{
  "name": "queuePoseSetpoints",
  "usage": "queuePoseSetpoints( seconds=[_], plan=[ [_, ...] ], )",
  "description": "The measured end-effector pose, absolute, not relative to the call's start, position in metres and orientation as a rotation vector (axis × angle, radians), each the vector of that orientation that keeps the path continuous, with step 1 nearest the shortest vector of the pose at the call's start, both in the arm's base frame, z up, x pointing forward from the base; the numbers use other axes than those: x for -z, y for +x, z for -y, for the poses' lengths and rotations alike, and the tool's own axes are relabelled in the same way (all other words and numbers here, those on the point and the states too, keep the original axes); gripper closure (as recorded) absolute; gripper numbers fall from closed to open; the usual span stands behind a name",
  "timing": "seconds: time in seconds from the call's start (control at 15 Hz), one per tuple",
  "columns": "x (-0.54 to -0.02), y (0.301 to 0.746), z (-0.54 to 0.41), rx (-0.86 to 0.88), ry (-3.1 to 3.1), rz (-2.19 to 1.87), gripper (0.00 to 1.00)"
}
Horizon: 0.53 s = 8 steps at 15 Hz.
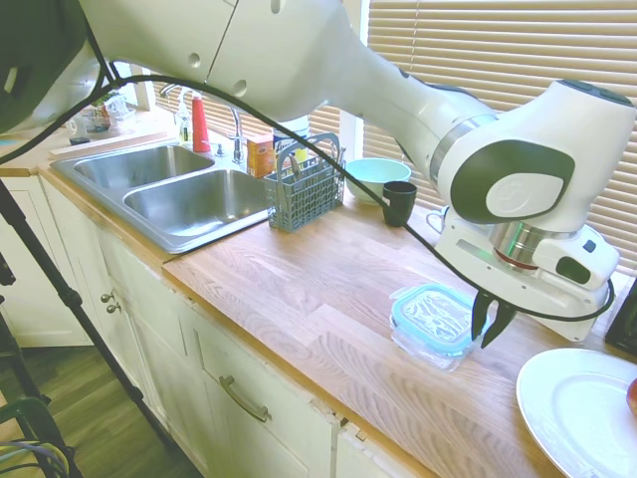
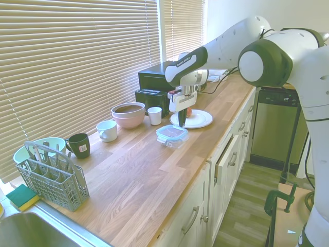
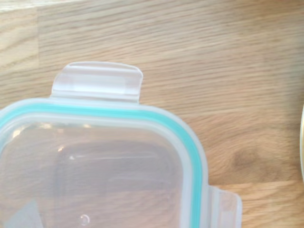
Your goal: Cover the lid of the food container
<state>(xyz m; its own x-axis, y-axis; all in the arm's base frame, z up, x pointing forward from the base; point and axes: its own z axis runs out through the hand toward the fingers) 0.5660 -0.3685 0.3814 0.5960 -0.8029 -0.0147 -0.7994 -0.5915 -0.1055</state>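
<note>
Close under my wrist camera sits the lid, clear plastic with a teal-blue rim, one snap tab sticking out flat over the wood and a second tab at the neighbouring side. Through it the grain of the wooden countertop shows faintly.

From the outside views, the lid rests on top of the food container, a shallow clear glass dish standing on the countertop near its front edge. My gripper hangs just beside the container, at the side nearer the white plate. My two dark fingers point down, with only a narrow gap between their tips, and hold nothing.

In the second exterior view my gripper hovers between the covered container and the white plate. Farther along the counter, under the blinds, stand a small white cup, a pink bowl, a white mug, a dark mug and a grey cutlery basket.
</note>
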Motion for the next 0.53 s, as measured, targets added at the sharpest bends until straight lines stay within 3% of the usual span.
queuePoseSetpoints(
  seconds=[0.53],
  plan=[
    [-0.3786,0.5601,0.3767,0.033,-2.703,-1.403,0.00]
  ],
)
